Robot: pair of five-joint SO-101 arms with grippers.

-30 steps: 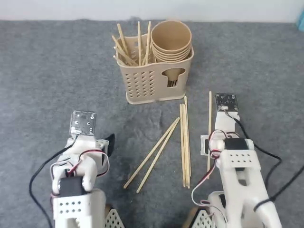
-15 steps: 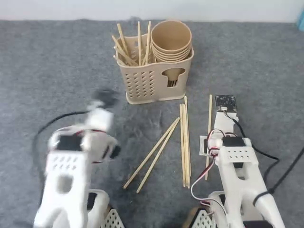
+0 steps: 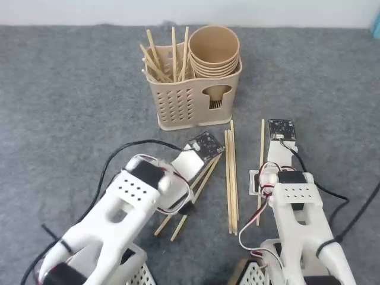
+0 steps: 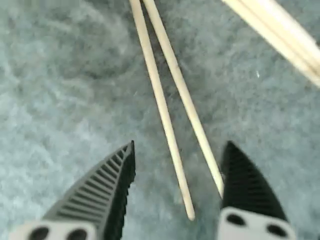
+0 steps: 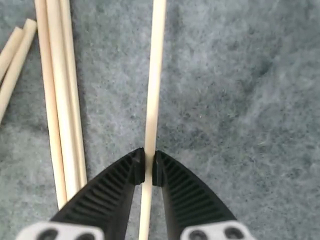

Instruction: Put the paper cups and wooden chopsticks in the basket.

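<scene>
A beige basket [image 3: 193, 101] at the back holds stacked paper cups [image 3: 214, 50] and several wooden chopsticks [image 3: 163, 56]. On the carpet lie a slanted pair of chopsticks [image 3: 205, 175], three parallel chopsticks [image 3: 230, 178] and a single chopstick [image 3: 262, 142]. My left gripper [image 4: 180, 147] is open just above the slanted pair [image 4: 160, 95], with both sticks between its fingers near their ends. My right gripper [image 5: 148, 154] is shut on the single chopstick [image 5: 156, 75], low on the carpet. The left arm [image 3: 142, 184] hides the middle of the pair.
Grey carpet [image 3: 71, 107] covers the whole table. The three parallel chopsticks [image 5: 57, 100] lie right beside my right gripper, and the pair's ends [image 5: 15, 50] are just past them. Cables [image 3: 350, 214] trail behind the right arm [image 3: 294, 202].
My left arm has swung from the left of the carpet to the right and now hangs over the slanted pair. The right arm has hardly moved.
</scene>
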